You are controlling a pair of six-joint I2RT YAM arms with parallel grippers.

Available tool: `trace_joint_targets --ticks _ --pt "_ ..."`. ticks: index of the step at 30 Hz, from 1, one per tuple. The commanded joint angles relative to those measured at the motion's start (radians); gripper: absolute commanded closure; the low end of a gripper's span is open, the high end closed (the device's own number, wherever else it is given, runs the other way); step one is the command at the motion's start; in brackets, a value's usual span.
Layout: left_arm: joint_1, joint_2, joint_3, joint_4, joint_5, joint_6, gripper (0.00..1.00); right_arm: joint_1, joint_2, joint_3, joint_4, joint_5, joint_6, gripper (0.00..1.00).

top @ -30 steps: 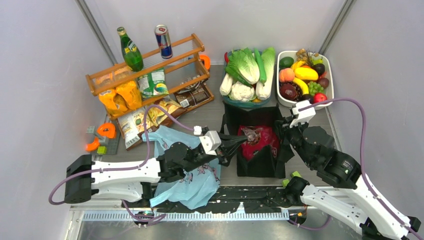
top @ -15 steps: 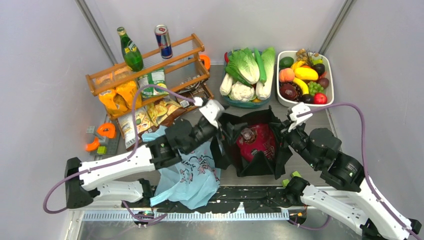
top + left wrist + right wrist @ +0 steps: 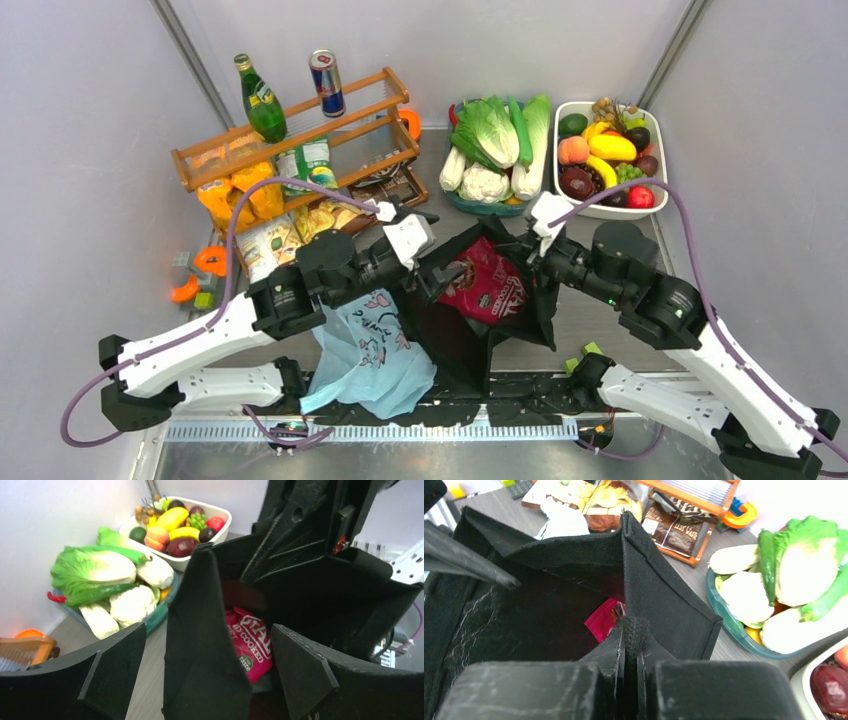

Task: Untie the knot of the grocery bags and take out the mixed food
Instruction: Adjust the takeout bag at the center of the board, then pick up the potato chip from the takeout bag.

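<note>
Black tote (image 3: 455,330) now tipped wide open mid-table, veg tray (image 3: 480,211) at its 12 o'clock
Left gripper (image 3: 437,275) was clamped a second ago, now spread wide over the rim; right gripper (image 3: 631,635) pinching the 1 o'clock rim, red snack packet (image 3: 487,285) exposed.

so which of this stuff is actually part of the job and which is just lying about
Job:
black tote
red packet inside it
blue bag
right pincer, shut on the tote's rim
left pincer, open around the tote's wall

Lying about:
fruit tray
bottle
can
rack
</note>
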Motion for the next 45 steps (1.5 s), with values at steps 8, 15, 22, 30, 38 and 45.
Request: trace_joint_targets --ticks 8,15,22,30,38,45 --pt "0.027 0.131 0.143 -0.292 -0.210 -0.078 1.00 0.003 0.050 0.079 0.094 0.056 -0.002 0.82" --pt "0.162 0.168 0.272 -0.313 -0.055 -0.277 1.00 0.004 -0.008 0.190 0.004 0.100 0.181 0.08" --pt "0.226 0.231 0.368 -0.325 0.012 -0.346 1.00 0.009 0.020 0.235 0.090 -0.182 0.347 0.14" --pt "0.239 0.230 0.337 -0.282 0.032 -0.400 1.00 0.139 0.148 0.132 0.115 0.024 0.434 0.29" --pt "0.244 0.212 0.315 -0.271 0.041 -0.405 1.00 0.350 0.303 0.067 0.129 0.424 0.459 0.30" --pt "0.259 0.166 0.274 -0.245 0.041 -0.393 1.00 0.413 0.322 -0.136 0.221 0.706 0.424 0.31"
